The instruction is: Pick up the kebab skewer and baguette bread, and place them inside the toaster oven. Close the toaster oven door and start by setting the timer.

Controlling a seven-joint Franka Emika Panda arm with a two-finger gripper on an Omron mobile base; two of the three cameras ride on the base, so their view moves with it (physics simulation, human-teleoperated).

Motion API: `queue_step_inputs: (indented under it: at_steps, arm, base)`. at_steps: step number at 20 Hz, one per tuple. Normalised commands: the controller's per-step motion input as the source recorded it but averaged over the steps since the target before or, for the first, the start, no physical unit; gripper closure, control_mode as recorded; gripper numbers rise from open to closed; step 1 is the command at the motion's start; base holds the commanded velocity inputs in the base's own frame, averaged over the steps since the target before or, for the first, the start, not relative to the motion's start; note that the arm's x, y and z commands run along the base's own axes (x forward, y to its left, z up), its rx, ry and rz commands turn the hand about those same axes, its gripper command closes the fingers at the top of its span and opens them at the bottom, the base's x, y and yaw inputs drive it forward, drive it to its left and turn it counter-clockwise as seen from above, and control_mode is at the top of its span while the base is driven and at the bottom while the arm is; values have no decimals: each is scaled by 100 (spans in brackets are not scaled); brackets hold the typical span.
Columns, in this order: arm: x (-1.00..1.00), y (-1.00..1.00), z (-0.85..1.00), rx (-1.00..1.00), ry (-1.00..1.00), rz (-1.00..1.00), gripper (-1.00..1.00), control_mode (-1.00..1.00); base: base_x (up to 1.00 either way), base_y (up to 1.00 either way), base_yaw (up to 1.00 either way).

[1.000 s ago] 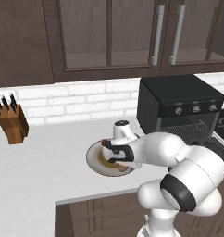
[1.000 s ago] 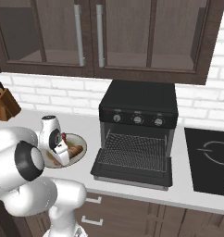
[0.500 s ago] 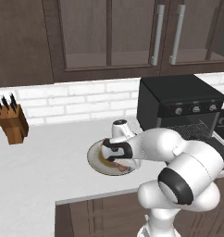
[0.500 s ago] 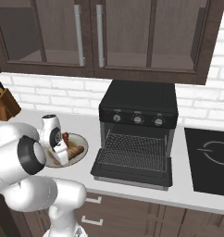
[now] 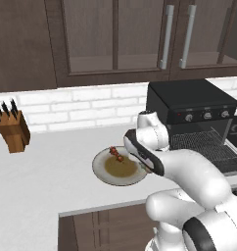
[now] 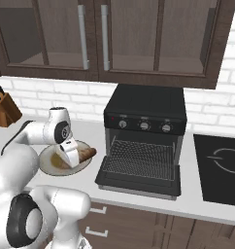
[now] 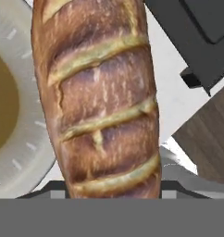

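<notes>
The gripper (image 6: 75, 154) is clamped across the bread (image 7: 102, 99), holding it just over the plate's (image 5: 102, 172) right rim, probably so it can swing to the open oven (image 6: 144, 141), while the skewer (image 5: 116, 154) waits on the plate.

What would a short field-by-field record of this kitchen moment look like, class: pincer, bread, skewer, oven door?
pincer: over the plate's oven-side edge, closed on the baguette bread
baguette bread: fills the hand view lengthwise; one end pokes out toward the toaster oven
kebab skewer: lying on the plate, untouched
toaster oven door: dropped open, wire rack bare
knife block: far end of the counter, by the brick wall
</notes>
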Motion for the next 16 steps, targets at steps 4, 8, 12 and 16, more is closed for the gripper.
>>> queue_step_inputs:
  at_steps: [4, 8, 12, 16]
  arm:
    - [-78, -100, 86, 0, 0, 30, 100, -100]
    - [-51, -100, 54, 0, -1, 29, 100, -100]
    - [-2, -98, 7, 0, -1, 39, 100, -100]
    - [21, -84, 19, 10, 0, 42, 100, -100]
  base:
    - [0, 0, 0]
    - [0, 0, 0]
    - [0, 0, 0]
    - [0, 0, 0]
